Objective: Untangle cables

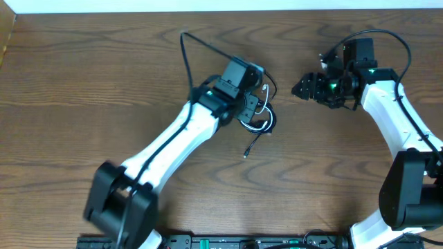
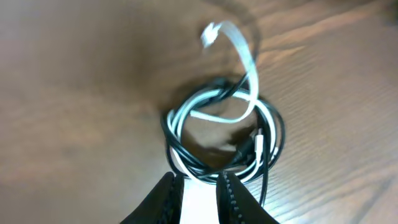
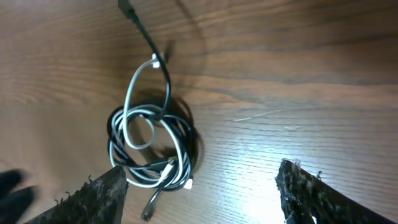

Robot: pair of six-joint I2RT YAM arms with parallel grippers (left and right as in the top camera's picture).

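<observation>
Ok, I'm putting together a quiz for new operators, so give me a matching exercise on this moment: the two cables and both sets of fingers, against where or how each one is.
1 black cable
2 white cable
3 left fingers
4 right fingers

A spread wide, nothing between them
B close together at the edge of the bundle
C tail trailing out across the table
D loop sticking out of the bundle

Pairs: 1-C, 2-D, 3-B, 4-A

From overhead, the left gripper covers part of the cables, and the white cable end is blurred.
</observation>
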